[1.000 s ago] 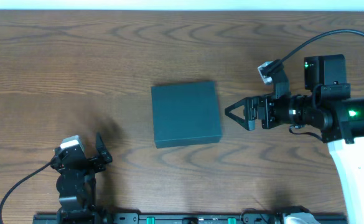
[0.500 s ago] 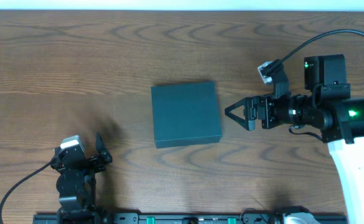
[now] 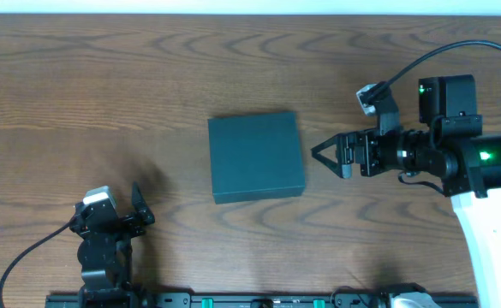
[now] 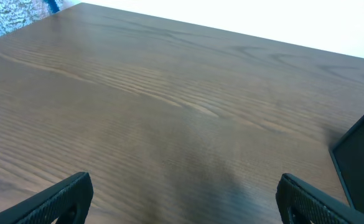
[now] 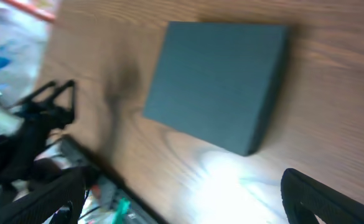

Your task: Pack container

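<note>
The container (image 3: 256, 157) is a dark teal-green square box, lid shut, lying flat at the middle of the wooden table. It also shows in the right wrist view (image 5: 218, 82), and its corner shows at the right edge of the left wrist view (image 4: 362, 155). My right gripper (image 3: 319, 155) is open and empty, just right of the container and pointing at its right side; its fingers frame the right wrist view (image 5: 188, 199). My left gripper (image 3: 139, 205) is open and empty near the table's front left, well apart from the container; in the left wrist view its fingers (image 4: 182, 199) hang over bare wood.
The table's far edge (image 4: 231, 34) meets a white wall. A black rail (image 3: 259, 299) runs along the front edge. Cluttered items show beyond the table's front edge in the right wrist view (image 5: 7, 62).
The right gripper has drawn back very slightly to the right, away from the container. The left arm and the container have not moved.
</note>
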Available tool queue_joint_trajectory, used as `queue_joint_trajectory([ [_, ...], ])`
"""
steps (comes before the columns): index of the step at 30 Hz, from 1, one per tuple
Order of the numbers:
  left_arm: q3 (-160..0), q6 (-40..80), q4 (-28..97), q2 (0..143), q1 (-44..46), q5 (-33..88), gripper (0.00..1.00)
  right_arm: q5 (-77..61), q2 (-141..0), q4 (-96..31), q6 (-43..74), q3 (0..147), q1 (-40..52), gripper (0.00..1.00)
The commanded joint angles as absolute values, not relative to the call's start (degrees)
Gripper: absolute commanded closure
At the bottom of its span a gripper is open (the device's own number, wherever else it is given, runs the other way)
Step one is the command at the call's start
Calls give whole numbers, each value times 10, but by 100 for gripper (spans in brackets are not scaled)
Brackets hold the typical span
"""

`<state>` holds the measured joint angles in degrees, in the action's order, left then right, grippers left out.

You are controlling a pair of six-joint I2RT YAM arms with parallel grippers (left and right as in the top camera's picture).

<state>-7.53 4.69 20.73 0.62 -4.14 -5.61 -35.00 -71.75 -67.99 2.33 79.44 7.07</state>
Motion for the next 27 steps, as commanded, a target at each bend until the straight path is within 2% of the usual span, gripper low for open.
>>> queue_joint_trajectory([
  [1,-62,49,207,2,-45,-65,5,-232,-675,-656,12,782,85,1],
  [7,-62,49,207,2,-45,-65,5,-151,-477,-451,12,584,113,1],
  [10,-62,49,207,2,-45,-65,5,-130,-373,-394,12,477,113,1],
  [19,-62,49,207,2,-45,-65,5,-114,-126,-366,12,234,113,1],
  [27,-62,49,207,2,-45,-65,5,-114,-43,-350,20,117,113,1],
])
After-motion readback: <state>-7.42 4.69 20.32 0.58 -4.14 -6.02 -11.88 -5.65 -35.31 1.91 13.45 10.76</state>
